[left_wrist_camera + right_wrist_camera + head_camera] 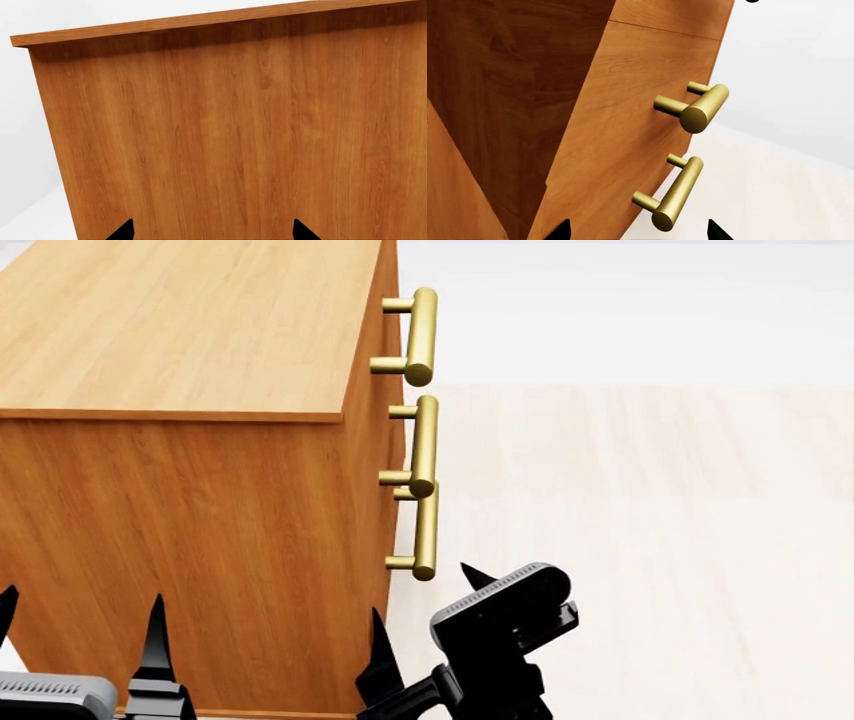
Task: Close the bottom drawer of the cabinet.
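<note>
Although the cabinet (187, 490) is seen from its side in the head view, filling the left half of the frame, its three brass handles stand out along its right edge, stacked down the middle of the picture. The lowest brass handle (423, 530) belongs to the bottom drawer (383, 570), whose front shows only edge-on at centre frame; from here I cannot tell how far that drawer stands out from the body.

In the right wrist view two drawer fronts run down the middle of the frame, with one handle (697, 107) at right of centre and another handle (674, 192) below it; which drawers these are is unclear.

The right gripper (427, 620) sits at lower centre of the head view, just beside the cabinet's front corner, its dark fingers spread and holding nothing.

The left gripper (212, 231) faces the plain side panel, its two black tips apart at the bottom edge, jaws spread on empty air.

A pale floor (641, 540) fills the right half of the head view.
</note>
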